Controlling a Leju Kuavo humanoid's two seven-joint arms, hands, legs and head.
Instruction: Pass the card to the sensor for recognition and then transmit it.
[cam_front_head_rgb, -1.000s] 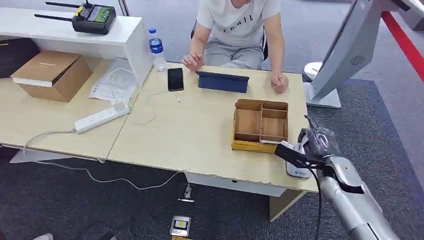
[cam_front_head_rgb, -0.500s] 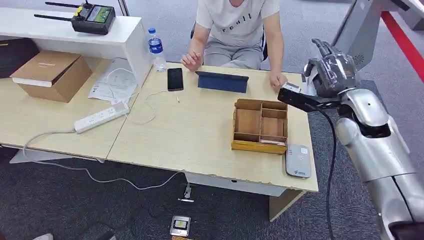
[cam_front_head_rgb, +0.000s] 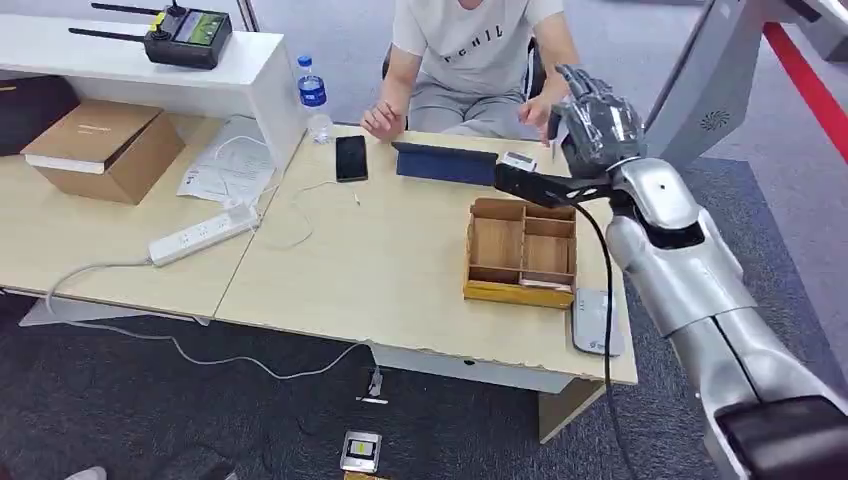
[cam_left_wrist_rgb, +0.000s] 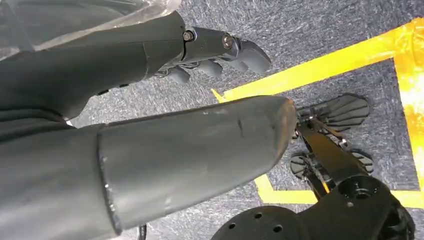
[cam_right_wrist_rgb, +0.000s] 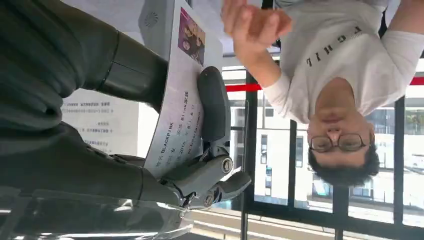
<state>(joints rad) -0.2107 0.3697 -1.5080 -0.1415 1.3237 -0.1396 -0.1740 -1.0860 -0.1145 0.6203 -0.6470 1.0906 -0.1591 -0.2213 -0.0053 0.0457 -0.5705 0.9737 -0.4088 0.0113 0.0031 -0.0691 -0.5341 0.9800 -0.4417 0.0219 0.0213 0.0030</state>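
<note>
While the card (cam_right_wrist_rgb: 177, 95) sits pinched flat between the thumb and fingers of the right robot hand (cam_front_head_rgb: 592, 125), it is raised above the far edge of the surface (cam_front_head_rgb: 390, 260), well apart from the grey sensor (cam_front_head_rgb: 596, 322) lying at the near right corner, just beside the wooden compartment box (cam_front_head_rgb: 521, 251). The right wrist view shows the card's printed face and a small photo, with the grip closed firmly on it. A person's hand (cam_right_wrist_rgb: 252, 22) is lifted close to the card's far end (palm and fingers turned toward it, not yet touching as far as I can tell). Judging by this, the recognition step looks finished and the hand-over is the step in hand. The next move calls for bringing the card within the person's reach, holding it steady until their fingers close on it, and only then loosening the grip. The left robot hand (cam_left_wrist_rgb: 150, 125) hangs by the floor, holding nothing, fingers slightly apart. A tablet (cam_front_head_rgb: 444, 163) and phone (cam_front_head_rgb: 350, 157) lie farther along the surface.
</note>
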